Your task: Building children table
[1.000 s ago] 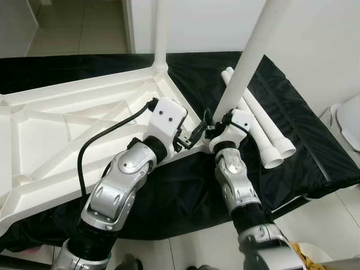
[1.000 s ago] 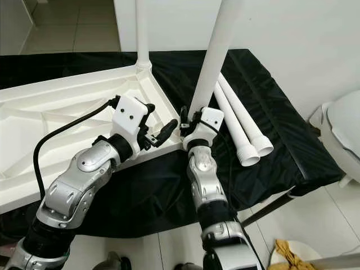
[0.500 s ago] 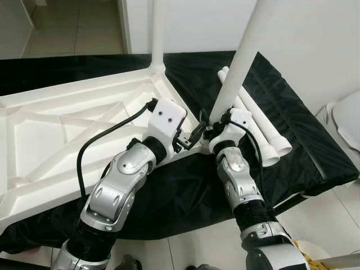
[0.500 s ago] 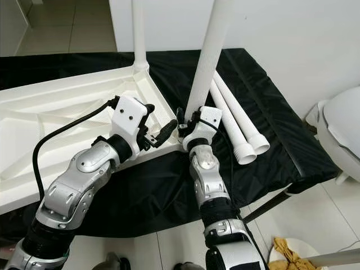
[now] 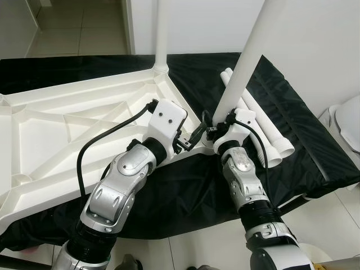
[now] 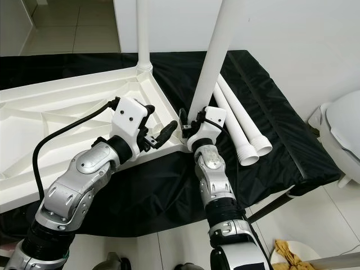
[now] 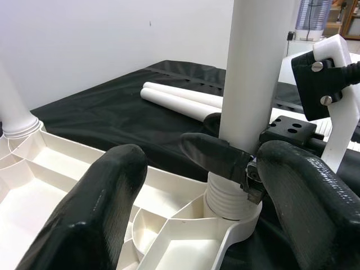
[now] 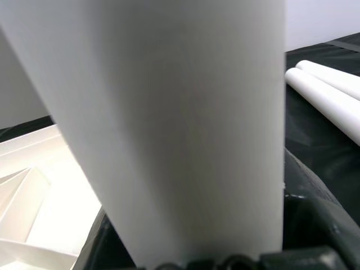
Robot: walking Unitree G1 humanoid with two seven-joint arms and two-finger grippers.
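Right now your right gripper [image 6: 190, 125] is clamping its jaws on the upright white leg [image 6: 212, 56] at frame centre, its base sitting in the corner socket of the upturned tabletop [image 5: 67, 121] at left. Your left gripper [image 5: 191, 138], jaws spread, is hovering beside that corner. Two spare legs [image 6: 239, 121] are lying on the black-draped counter [image 6: 281, 140] at right.
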